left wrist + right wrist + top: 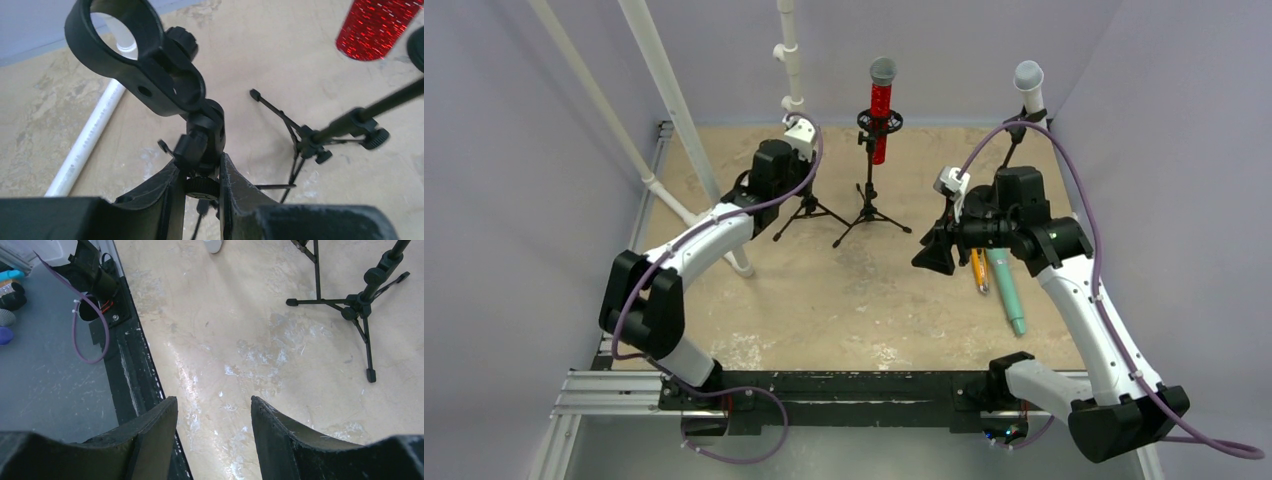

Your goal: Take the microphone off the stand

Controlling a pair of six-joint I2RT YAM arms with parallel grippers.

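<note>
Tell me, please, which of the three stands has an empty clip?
The left stand, in the left gripper: its ring clip is empty; the middle stand holds a red microphone, the right stand a white microphone.

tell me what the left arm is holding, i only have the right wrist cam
Observer: The left gripper is shut on the neck of the left stand, just below its clip.
Operator: is a mic in that clip
Observer: No, the clip ring is empty; the left wrist view looks straight through it.
Operator: so where's a mic
Observer: A teal microphone lies flat on the table, right of centre.
Operator: any on a stand
Observer: Yes, a red microphone sits upright in the middle stand.
</note>
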